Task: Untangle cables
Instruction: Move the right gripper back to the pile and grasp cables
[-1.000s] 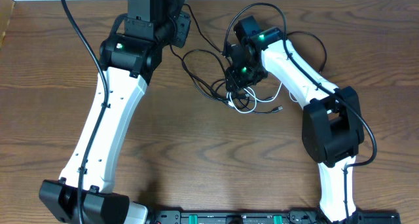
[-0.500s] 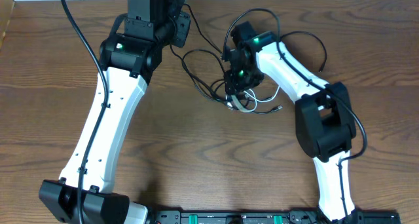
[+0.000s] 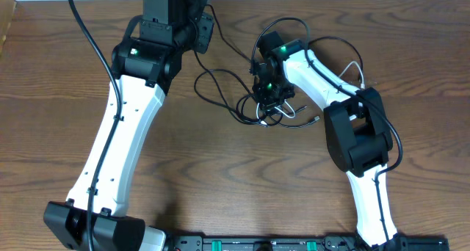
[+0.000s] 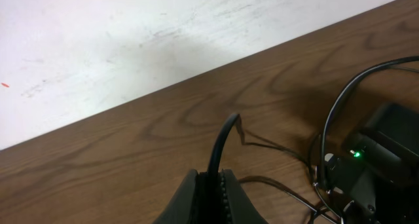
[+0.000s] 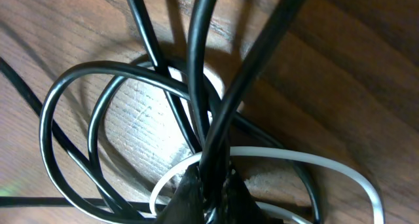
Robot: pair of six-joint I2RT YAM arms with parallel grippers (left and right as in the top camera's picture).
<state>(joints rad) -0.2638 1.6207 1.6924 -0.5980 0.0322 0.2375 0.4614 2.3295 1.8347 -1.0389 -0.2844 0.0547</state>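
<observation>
Right claw (image 5: pixel 208 179) is clamped tight on a black strand (image 5: pixel 215 142) right in the knot of cables (image 5: pixel 200 40), which sits mid-worktop (image 3: pixel 59 97) directly under it. The white cable (image 5: pixel 314 160) loops out just beside my fingertips. Left claw (image 4: pixel 211 183) is pinched shut on a black cable (image 4: pixel 221 135) up near the back edge. Can't tell if it's the same strand. So the slack runs diagonally between the two claws, and the right arm is the one on the knot. My guess is the next pull goes along that line, away from the left claw.
</observation>
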